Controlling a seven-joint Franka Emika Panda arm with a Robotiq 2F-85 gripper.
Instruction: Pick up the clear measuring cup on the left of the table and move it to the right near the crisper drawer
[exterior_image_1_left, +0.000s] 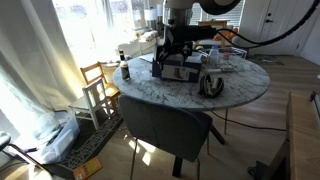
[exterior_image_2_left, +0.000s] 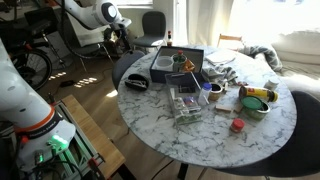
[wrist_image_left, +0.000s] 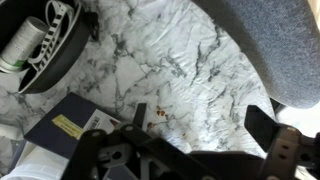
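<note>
The round marble table (exterior_image_1_left: 192, 97) shows in both exterior views (exterior_image_2_left: 200, 142) and fills the wrist view (wrist_image_left: 170, 50). The dark-grey cardboard box (exterior_image_2_left: 163, 64) stands on it among clutter (exterior_image_1_left: 172, 68). A clear cup-like thing (exterior_image_2_left: 219, 72) sits inside the box; I cannot tell for sure that it is the measuring cup. My gripper (wrist_image_left: 198, 113) is open and empty, hovering over bare marble near the table's edge. It hangs above the box's side in an exterior view (exterior_image_1_left: 168, 50) and shows small at the table's far side (exterior_image_2_left: 122, 41).
A round black object (exterior_image_2_left: 135, 82) lies near my gripper (wrist_image_left: 40, 45) (exterior_image_1_left: 212, 85). A grey chair (wrist_image_left: 275, 45) stands at the table's edge (exterior_image_1_left: 165, 125). A clear box (exterior_image_2_left: 185, 102), a red lid (exterior_image_2_left: 237, 125), a green-yellow can (exterior_image_2_left: 256, 96) and a bottle (exterior_image_1_left: 125, 71) stand about.
</note>
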